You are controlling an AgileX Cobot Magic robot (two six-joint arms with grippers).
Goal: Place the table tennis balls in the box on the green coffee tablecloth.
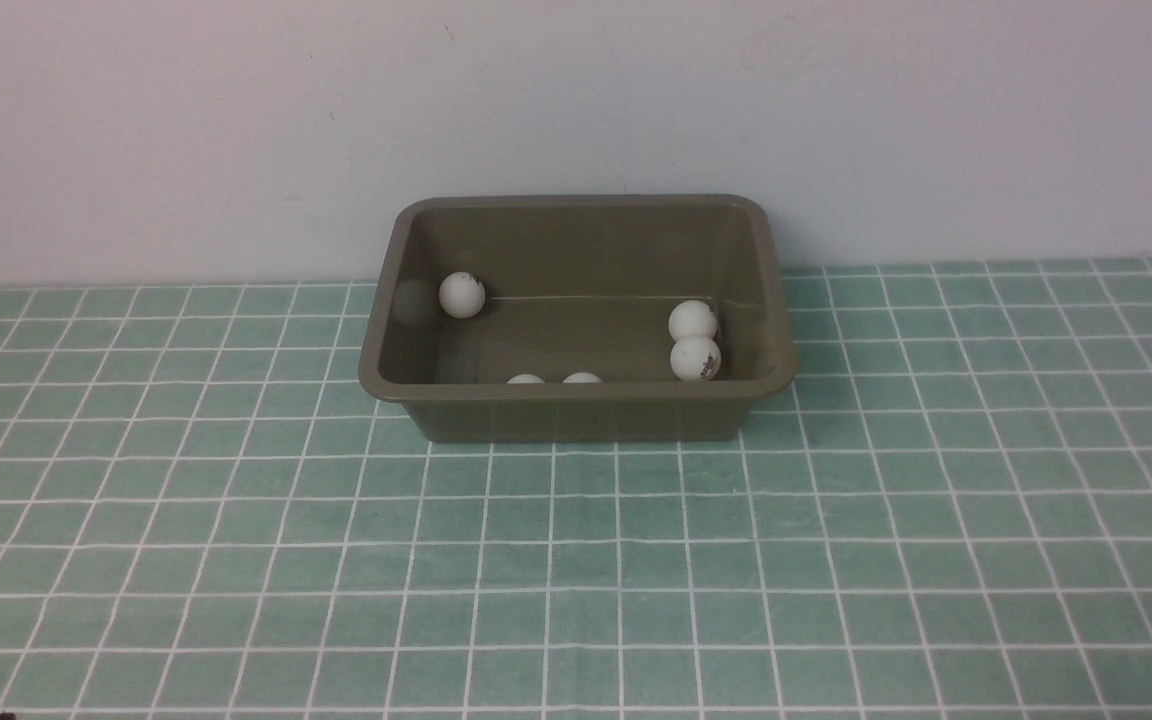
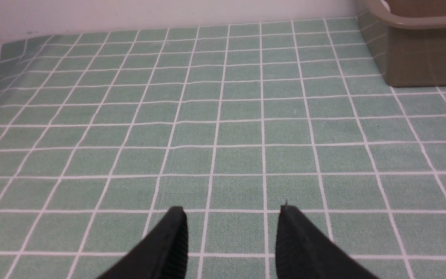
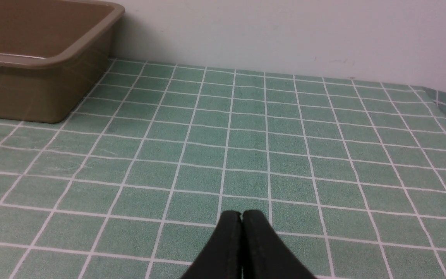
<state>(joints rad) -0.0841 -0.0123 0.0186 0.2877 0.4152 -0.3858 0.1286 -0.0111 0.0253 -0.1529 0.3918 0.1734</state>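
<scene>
Table tennis balls (image 1: pixel 462 294) visible in the front view number five, all inside the box (image 1: pixel 576 388) at frame centre: one at its left, two peeking over the near rim, two touching at its right. Sloping walls likely gather them at the edges. No ball shows on the green coffee tablecloth (image 1: pixel 236 560) covering the bench. Left gripper (image 2: pixel 232 211) hovers with fingers released; right gripper (image 3: pixel 241 213) has fingers clenched, empty.
</scene>
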